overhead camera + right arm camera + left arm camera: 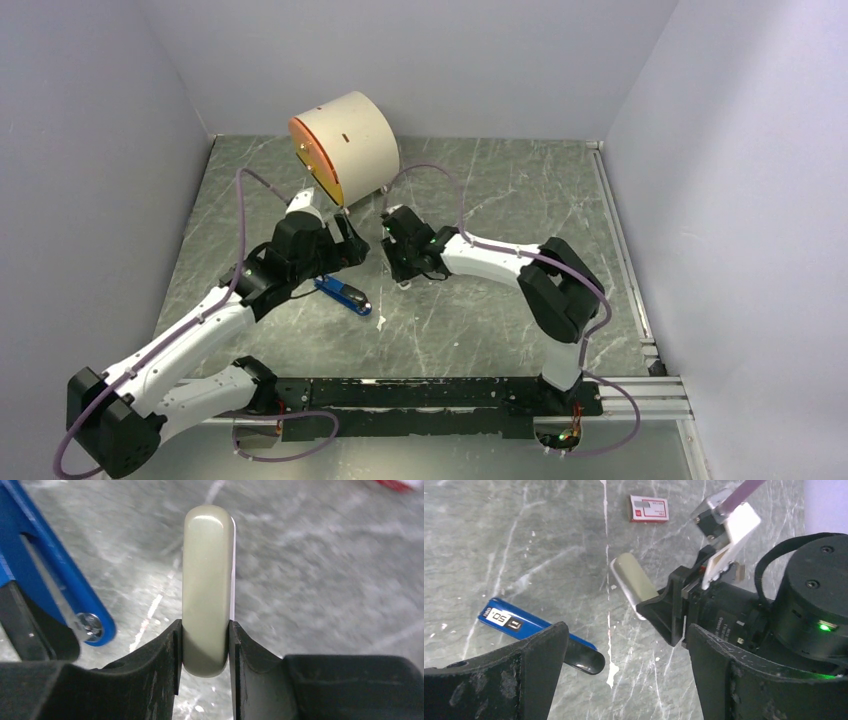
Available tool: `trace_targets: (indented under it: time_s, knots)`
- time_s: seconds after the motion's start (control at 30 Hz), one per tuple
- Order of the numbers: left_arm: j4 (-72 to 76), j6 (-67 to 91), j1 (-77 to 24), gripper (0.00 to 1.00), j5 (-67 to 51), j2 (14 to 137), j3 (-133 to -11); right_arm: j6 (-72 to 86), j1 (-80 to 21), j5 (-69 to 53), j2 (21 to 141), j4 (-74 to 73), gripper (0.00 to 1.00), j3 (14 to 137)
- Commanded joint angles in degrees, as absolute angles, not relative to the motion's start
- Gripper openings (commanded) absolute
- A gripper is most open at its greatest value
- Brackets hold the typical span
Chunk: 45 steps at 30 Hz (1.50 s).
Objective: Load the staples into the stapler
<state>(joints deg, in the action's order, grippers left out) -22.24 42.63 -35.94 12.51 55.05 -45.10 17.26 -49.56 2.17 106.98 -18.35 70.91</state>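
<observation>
**Right hand clamped on grey-green stapler; blue stapler lying on desk**

Right hand [205, 625]: both fingers [150, 665] press against the sides of a grey-green stapler [207, 570], gripping it by one end. The rest of it projects forward above the desk [500, 300].

Left hand [626, 635]: jaws wide apart with nothing between them. It is raised off the desk, facing the right hand and near it.

Blue stapler [343, 296]: lies flat on the desk, left of the middle and nearer the near edge than the far edge, just beside the left hand. Black end part and white label visible.

Small red-and-white box [649, 508]: flat on the desk, apart from both staplers.

Beige drum [345, 145] with an orange face: on its side by the far edge.
</observation>
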Motion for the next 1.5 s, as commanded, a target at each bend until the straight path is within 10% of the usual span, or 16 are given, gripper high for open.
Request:
trace_targets:
  time_s: [0.0, 0.37, 0.73, 1.2, 1.47]
  knots:
    - [-17.0, 40.9, -35.9, 0.92, 6.0, 57.3, -44.1, 26.8, -49.4, 15.4, 102.5, -25.8, 0.21, 67.9]
    - [-9.8, 41.4, -37.4, 0.81, -2.0, 65.7, -43.7, 39.4, -49.3, 21.9, 97.0, -33.3, 0.28, 59.7]
    - [-8.5, 41.2, -38.2, 0.79, -1.7, 68.9, -43.3, 37.7, -49.0, 19.3, 94.9, -33.6, 0.57, 61.3]
    - [-4.4, 40.9, -38.9, 0.67, -6.0, 74.5, -44.3, 37.0, -49.1, 15.4, 93.9, -31.9, 0.46, 61.7]
    - [-0.9, 41.3, -40.6, 0.60, -7.0, 77.8, -42.3, 37.7, -49.1, 15.7, 93.6, -30.2, 0.23, 60.6]
